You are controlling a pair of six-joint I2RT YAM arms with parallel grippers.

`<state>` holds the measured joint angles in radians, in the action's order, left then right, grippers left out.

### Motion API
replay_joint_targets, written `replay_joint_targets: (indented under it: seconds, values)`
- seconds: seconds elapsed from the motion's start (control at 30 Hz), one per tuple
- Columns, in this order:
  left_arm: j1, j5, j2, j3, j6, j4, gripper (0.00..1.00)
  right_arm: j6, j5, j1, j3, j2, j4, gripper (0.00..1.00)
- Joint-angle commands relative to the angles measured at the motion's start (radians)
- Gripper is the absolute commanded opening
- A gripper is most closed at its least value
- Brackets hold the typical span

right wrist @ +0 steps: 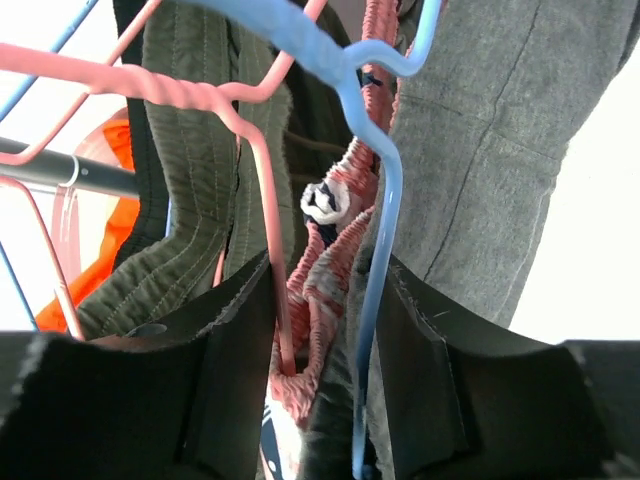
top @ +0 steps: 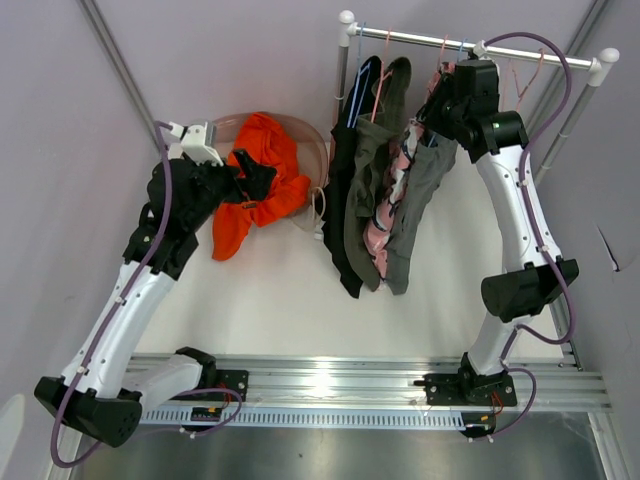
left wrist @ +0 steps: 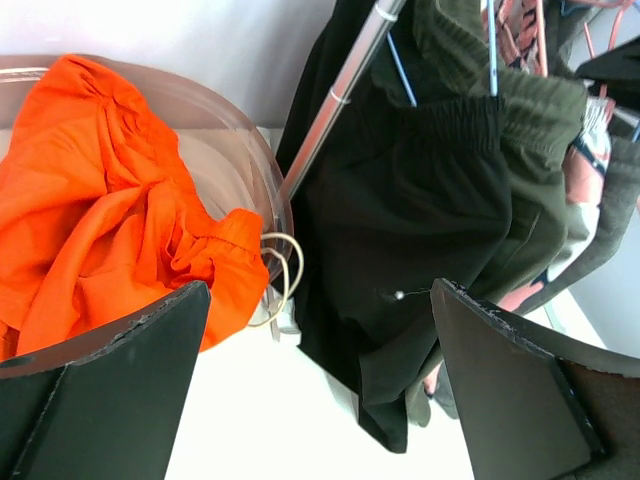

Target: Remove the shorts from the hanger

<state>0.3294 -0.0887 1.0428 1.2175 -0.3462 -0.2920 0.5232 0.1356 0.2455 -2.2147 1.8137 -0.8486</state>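
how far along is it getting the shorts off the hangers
Done: the orange shorts lie draped over the clear tub. In hand: the right gripper straddles the waistband of the pink patterned shorts on the rail. Left: black shorts, olive shorts and grey shorts hang there.

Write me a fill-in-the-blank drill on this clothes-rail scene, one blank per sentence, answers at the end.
1. The loose shorts lying in the clear tub are ___.
2. The left pincer stands wide ___.
3. The right pincer has its fingers on either side of the ___ patterned shorts.
4. On the rail, the leftmost hanging shorts in the top view are ___.

Missing words: orange, open, pink, black.
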Motion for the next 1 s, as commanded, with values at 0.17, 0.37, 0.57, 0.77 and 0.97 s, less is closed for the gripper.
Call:
replay_joint_targets:
  seconds: [0.17,0.37,0.57,0.77,0.97]
  values:
    - [0.017,0.014,0.008,-0.035,0.023,0.051,0.98,-0.009,0.068,0.003,-0.025,-0.053,0.017,0.88]
    - [0.016,0.009,0.011,-0.039,0.019,0.054,0.98,-0.028,0.116,0.003,0.029,-0.139,0.036,0.96]
    - [0.016,0.012,0.01,-0.047,0.023,0.054,0.98,-0.031,0.108,-0.006,0.03,-0.148,0.034,0.75]
    - [0.016,0.017,0.006,-0.049,0.026,0.051,0.98,-0.023,0.104,-0.008,0.03,-0.122,0.04,0.69]
    - [0.017,0.015,0.003,-0.053,0.026,0.051,0.98,-0.015,0.094,-0.008,0.03,-0.088,0.057,0.67]
